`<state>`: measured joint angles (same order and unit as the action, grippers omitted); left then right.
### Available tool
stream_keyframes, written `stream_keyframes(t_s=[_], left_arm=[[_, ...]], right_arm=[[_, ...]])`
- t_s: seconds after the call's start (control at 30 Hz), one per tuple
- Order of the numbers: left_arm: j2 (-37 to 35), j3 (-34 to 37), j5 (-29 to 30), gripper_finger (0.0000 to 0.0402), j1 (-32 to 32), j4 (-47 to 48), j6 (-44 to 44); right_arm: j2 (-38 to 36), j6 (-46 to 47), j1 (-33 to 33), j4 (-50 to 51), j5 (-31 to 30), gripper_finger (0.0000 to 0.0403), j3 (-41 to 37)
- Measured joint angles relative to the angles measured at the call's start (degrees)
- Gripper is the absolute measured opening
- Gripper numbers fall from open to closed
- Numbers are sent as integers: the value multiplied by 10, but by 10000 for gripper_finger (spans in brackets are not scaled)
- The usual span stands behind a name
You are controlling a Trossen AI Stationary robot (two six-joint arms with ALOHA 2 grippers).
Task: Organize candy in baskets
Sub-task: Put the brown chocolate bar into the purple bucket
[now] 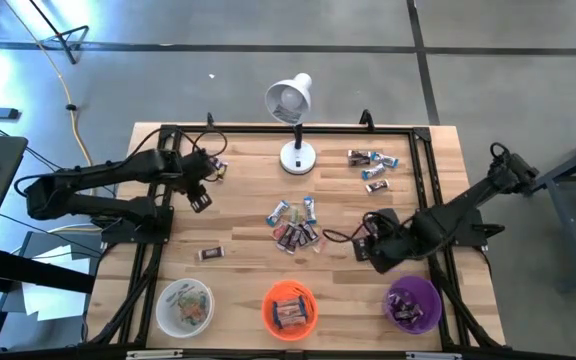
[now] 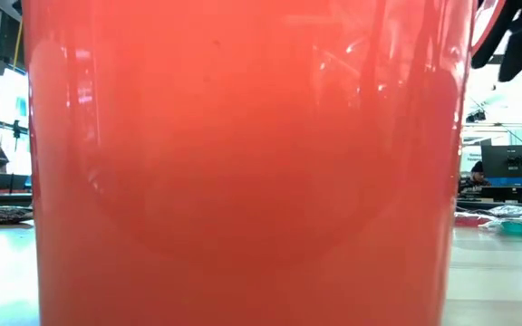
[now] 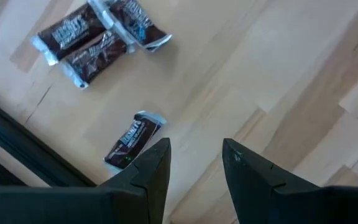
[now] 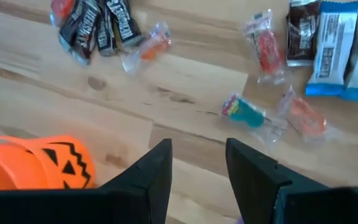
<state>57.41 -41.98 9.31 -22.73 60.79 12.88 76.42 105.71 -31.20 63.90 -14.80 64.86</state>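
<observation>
Beside the desk lamp [image 1: 294, 120] – loose candy [image 1: 294, 222] – both grippers [image 1: 200, 195] [image 1: 365, 247] open, empty

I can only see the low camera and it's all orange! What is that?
Observer: That's the orange basket, standing right in front of that camera. From above, it sits between a white basket and a purple basket.
Operator: Where's the right gripper?
Observer: The right gripper hangs open and empty above the table, between the purple basket and the middle candy pile.
Operator: And the other one?
Observer: The left gripper is open too, right beside a dark-wrapped candy.
</observation>
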Motion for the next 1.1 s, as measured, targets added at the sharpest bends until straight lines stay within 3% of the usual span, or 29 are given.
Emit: stream_keyframes(t_s=[0.2,0.33,0.4,0.43,0.57,0.6,0.73,0.9,1.1], left_arm=[[29,0,-5,131,-34,0,-6],[36,-17,-131,131,-22,-5,-88],[36,-29,-159,131,-6,-12,-125],[36,-33,-144,131,2,-14,-138],[48,-27,68,131,-1,18,-140],[57,-26,95,131,-9,31,-130],[81,-26,60,131,-37,26,-147],[139,-26,77,131,-53,24,-198],[201,-12,49,131,-66,10,-229]], right_arm=[[0,-89,47,0,65,145,0],[0,-120,71,0,88,145,0],[0,-133,82,-1,95,145,0],[0,-137,85,-1,97,145,0],[0,-147,99,-3,99,145,0],[0,-147,100,-3,99,145,0],[0,-148,105,-3,99,145,0],[0,-158,110,-4,91,145,0],[0,-158,111,-5,78,145,0]])
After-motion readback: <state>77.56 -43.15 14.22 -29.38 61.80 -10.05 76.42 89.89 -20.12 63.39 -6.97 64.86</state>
